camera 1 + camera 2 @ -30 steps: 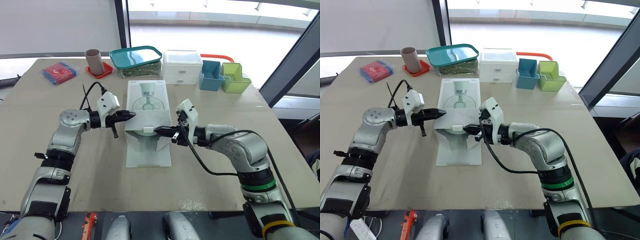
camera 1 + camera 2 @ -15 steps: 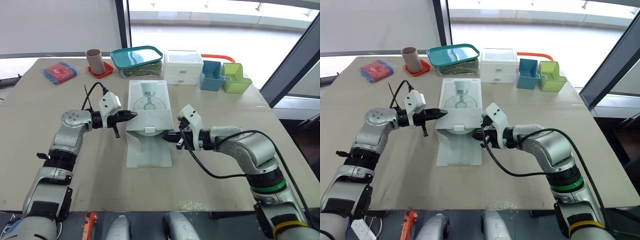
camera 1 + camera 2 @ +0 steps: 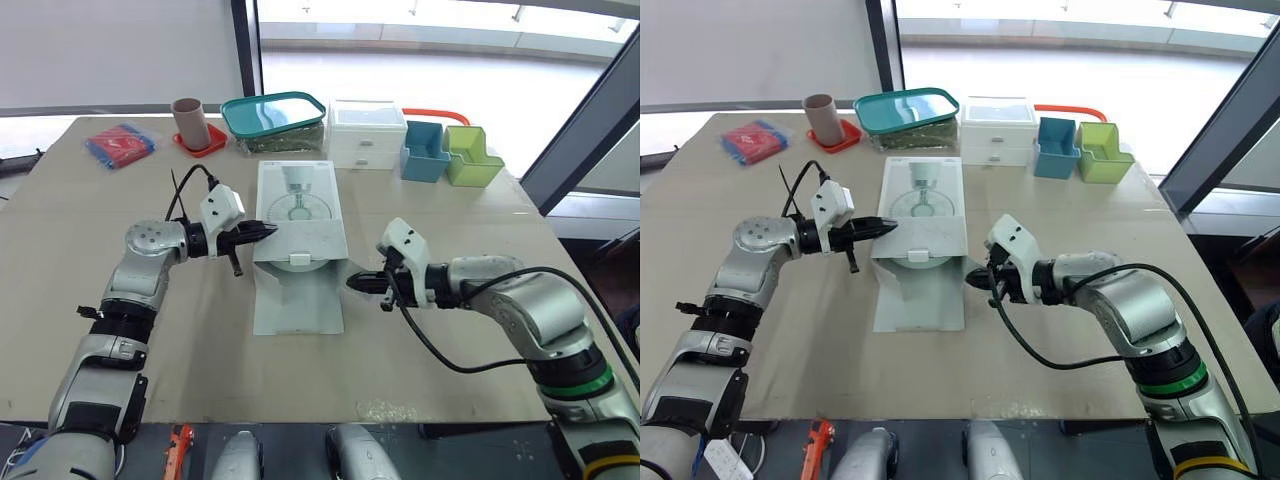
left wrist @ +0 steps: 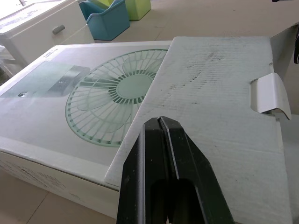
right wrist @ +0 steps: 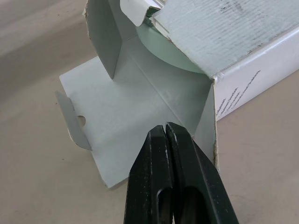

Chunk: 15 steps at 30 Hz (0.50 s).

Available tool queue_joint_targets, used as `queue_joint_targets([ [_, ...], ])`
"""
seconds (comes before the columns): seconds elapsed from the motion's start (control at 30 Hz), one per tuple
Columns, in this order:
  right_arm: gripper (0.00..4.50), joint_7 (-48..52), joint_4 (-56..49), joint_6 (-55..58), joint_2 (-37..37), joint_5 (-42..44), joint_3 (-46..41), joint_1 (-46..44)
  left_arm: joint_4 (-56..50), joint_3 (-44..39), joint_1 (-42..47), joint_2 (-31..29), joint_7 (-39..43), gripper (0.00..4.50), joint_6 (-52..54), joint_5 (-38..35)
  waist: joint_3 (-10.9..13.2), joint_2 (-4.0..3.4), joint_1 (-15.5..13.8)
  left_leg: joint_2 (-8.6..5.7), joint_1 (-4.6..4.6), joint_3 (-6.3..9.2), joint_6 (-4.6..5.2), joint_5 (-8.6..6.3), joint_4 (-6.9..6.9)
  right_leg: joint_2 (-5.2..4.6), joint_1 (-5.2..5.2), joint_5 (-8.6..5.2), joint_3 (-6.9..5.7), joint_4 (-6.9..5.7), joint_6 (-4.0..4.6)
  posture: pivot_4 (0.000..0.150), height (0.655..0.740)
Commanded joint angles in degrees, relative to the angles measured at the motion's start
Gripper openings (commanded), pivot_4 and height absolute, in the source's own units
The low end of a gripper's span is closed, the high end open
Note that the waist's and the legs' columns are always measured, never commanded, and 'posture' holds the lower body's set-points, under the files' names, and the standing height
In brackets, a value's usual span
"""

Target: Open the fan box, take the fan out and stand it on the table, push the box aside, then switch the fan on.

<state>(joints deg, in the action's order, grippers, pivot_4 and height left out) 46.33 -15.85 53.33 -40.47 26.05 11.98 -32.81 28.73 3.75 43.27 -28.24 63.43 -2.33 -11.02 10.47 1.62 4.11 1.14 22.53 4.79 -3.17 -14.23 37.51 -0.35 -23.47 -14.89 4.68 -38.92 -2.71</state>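
The white fan box [image 3: 295, 205] lies flat mid-table, with a fan picture on its top. Its near end stands open: one flap [image 3: 312, 238] is folded back over the top, another [image 3: 297, 305] lies on the table. A pale green round part of the fan [image 3: 297, 262] shows in the opening. My left gripper [image 3: 265, 231] is shut, its tips on the folded-back flap at the box's left edge; the left wrist view shows the fingertips [image 4: 161, 122] over that flap. My right gripper [image 3: 355, 283] is shut and empty, its tips at the open end's right side flap.
Along the far edge stand a red packet [image 3: 119, 146], a brown cup [image 3: 190, 122] on a red coaster, a teal-lidded container [image 3: 273, 120], a white drawer unit [image 3: 365, 132], a blue bin [image 3: 422, 150] and a green bin [image 3: 470, 154]. Bare tabletop flanks the box.
My right gripper has drawn back out of the box's open end, moving right and toward the table's near side. The left gripper has stayed on the flap.
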Motion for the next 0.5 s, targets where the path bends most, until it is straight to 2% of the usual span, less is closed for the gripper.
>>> queue_joint_targets([
  [0.03, 0.03, 0.7, 2.4, -4.6, -0.8, -3.3, 0.5, -0.2, -0.1, 0.0, 0.1, -0.1, 0.0, 0.0, -0.5, 0.5, 0.0, 0.0, 0.0, 0.0, 0.0, 0.0, 0.0, 0.0, 0.0, 0.0, 0.0, 0.0, 0.0, 0.0, 0.0, 0.15, 0.74],
  [0.23, 0.03, -2.1, 9.1, -8.8, 2.8, -7.7, 0.6, -1.7, -0.7, 0.2, -0.5, -0.1, -0.1, 0.0, -0.3, 0.6, 0.0, 0.0, 0.0, 0.0, -0.01, -0.01, 0.0, 0.0, 0.0, 0.0, 0.0, 0.0, 0.01, 0.0, 0.0, 0.15, 0.74],
  [0.5, 0.03, -4.3, 10.7, -8.4, 8.0, -8.3, -1.2, -4.0, -0.9, 0.1, -0.7, -0.2, 0.0, 0.0, -0.3, 0.7, 0.0, 0.0, 0.0, 0.0, -0.01, 0.01, 0.0, 0.0, 0.0, 0.0, 0.0, 0.01, 0.0, -0.01, 0.01, 0.15, 0.74],
])
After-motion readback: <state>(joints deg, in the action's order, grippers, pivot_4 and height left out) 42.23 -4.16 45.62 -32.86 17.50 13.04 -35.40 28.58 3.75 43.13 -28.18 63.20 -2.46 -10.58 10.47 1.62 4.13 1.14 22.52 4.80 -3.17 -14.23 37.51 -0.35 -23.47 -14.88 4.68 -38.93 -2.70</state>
